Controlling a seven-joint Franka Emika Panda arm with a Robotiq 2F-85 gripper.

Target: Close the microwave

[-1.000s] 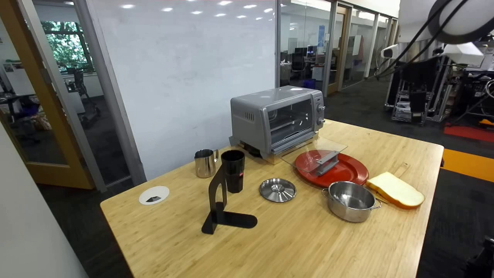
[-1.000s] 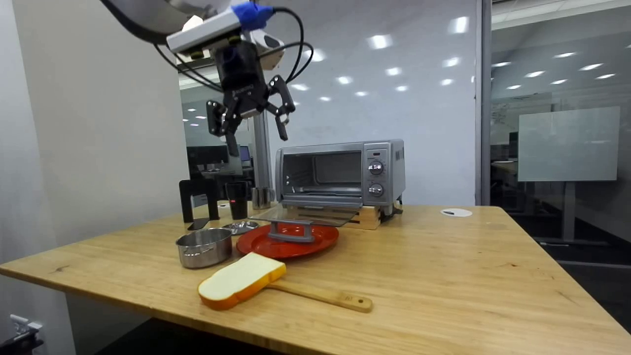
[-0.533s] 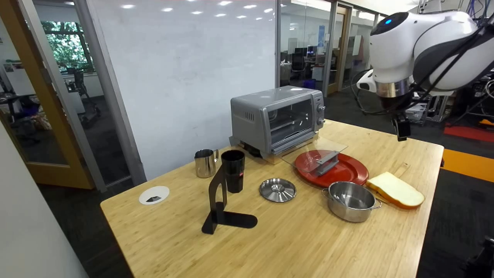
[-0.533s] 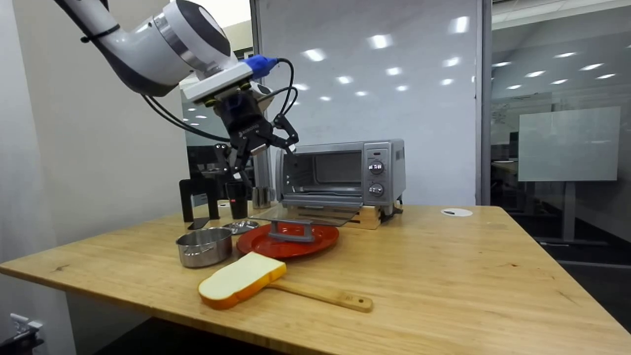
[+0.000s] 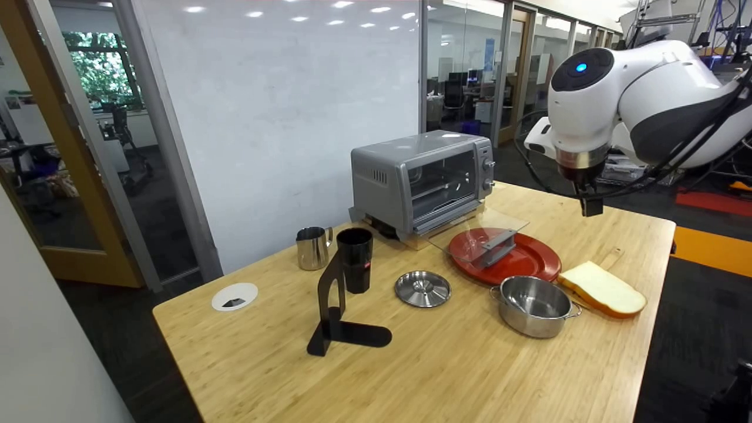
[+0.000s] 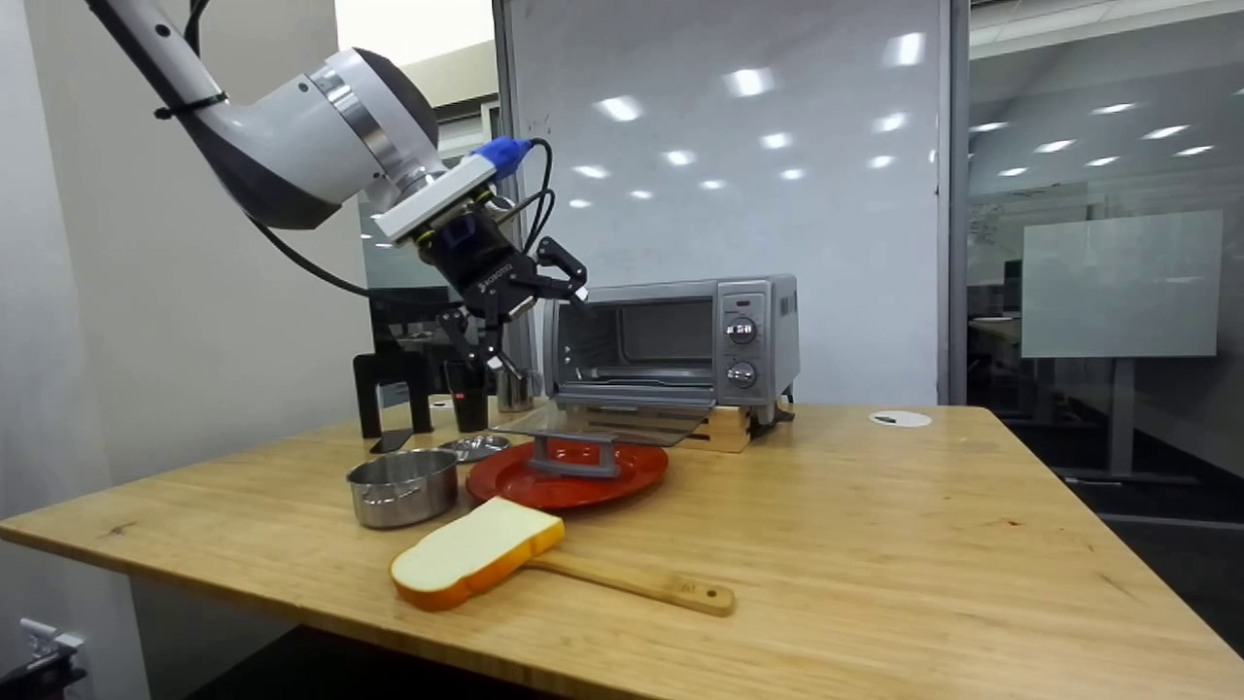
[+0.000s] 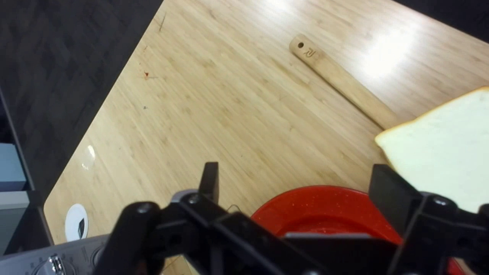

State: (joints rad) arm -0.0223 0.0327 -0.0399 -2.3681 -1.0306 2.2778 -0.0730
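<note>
The microwave is a grey toaster oven [image 5: 379, 179] at the table's back edge, also seen in an exterior view [image 6: 783, 335]. Its glass door [image 6: 632, 424] hangs lowered, sloping forward over a red plate. The grey door handle [image 6: 573, 467] is at the door's front edge, above the plate, and shows in an exterior view [image 5: 499, 249]. My gripper [image 6: 546, 335] is open and empty, tilted, in the air above the handle's level. In the wrist view the open gripper [image 7: 295, 168] has table and plate below it. The oven's control panel [image 7: 23, 263] shows at lower left; the handle is hidden there.
The red plate [image 6: 632, 491] lies under the door. A steel pot [image 6: 403, 494], toy bread [image 6: 476, 554] and wooden utensil [image 6: 651, 583] lie toward the front. A pot lid [image 5: 423, 289], black cup [image 5: 356, 264], steel pitcher [image 5: 312, 249] and black bookend [image 5: 358, 333] stand farther along.
The arm has come down from high up toward the table, and the gripper has tilted more. It stays open. The oven door and the table items have not moved.
</note>
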